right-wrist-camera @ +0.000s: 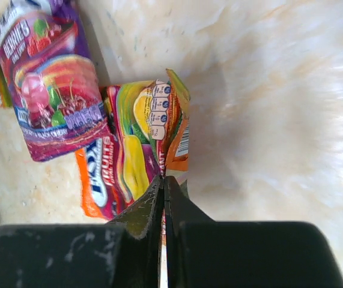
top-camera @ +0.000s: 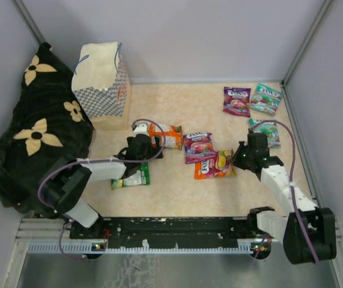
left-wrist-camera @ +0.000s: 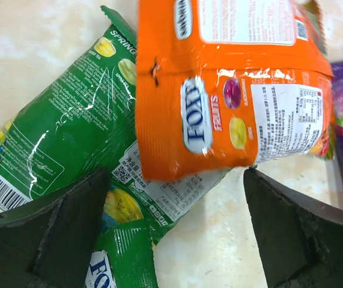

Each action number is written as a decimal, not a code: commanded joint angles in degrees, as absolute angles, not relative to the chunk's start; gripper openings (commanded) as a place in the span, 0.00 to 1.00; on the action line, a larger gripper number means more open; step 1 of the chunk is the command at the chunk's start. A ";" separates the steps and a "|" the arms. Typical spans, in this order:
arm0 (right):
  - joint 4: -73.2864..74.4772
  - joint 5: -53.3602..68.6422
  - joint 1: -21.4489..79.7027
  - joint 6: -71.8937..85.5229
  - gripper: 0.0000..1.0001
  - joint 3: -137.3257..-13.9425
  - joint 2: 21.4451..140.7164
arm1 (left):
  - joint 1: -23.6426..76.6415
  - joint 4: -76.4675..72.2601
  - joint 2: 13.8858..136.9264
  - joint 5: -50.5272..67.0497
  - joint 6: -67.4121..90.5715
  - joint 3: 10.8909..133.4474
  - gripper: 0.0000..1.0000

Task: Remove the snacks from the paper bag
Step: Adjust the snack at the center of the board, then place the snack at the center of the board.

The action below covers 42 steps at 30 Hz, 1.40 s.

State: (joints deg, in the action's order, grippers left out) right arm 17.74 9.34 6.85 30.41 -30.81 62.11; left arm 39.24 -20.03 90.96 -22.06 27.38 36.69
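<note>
You've got seven snacks (top-camera: pixel 198 147) out; paper bag (top-camera: pixel 102 90) interior hidden. Your right end effector (right-wrist-camera: pixel 164 180) clamps the orange-red pouch (right-wrist-camera: pixel 123 168); left end effector (left-wrist-camera: pixel 174 174) apart.

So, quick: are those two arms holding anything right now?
Left gripper: jaws open, holding nothing.
Right gripper: jaws shut on the orange pouch.

2 black-and-white arms (top-camera: pixel 102 170), purple cables (top-camera: pixel 293 168), black wedge fingers (left-wrist-camera: pixel 57 240)

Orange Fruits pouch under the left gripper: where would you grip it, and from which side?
Probably the orange pouch by the edge lying over the green pouch, from above: it lies flat, raised off the table there. The open left gripper straddles it.
</note>
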 commanded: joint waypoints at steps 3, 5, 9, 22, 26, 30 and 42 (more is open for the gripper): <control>36.04 -4.66 6.54 28.52 0.00 -47.24 54.26 | 37.18 -10.50 89.59 -19.40 27.07 35.76 0.99; 37.88 -4.59 6.62 28.87 0.00 -52.03 54.88 | 37.18 -9.54 88.83 -19.12 26.85 36.23 0.99; 34.62 -0.92 6.64 33.23 0.00 -59.11 57.97 | 37.18 -7.77 86.10 -18.29 26.97 36.36 0.99; 0.06 -0.69 7.77 70.25 0.00 -68.59 83.76 | 37.11 -0.87 77.52 -13.54 28.87 35.89 0.99; -8.41 -1.14 10.24 83.08 0.00 -73.92 96.41 | 37.05 0.60 76.63 -13.88 28.70 36.26 1.00; -9.03 -7.88 13.58 91.23 0.00 -81.30 106.85 | 36.94 1.78 76.01 -13.68 28.84 37.05 1.00; -2.31 -32.48 21.06 110.36 0.00 -87.16 117.43 | 35.90 4.18 74.24 -12.45 28.26 37.46 1.00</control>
State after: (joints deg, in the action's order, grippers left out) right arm -1.48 -19.84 20.14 101.25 -85.19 117.56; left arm 36.58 2.59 76.34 -13.23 28.51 36.42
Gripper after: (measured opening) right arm 0.005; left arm 0.997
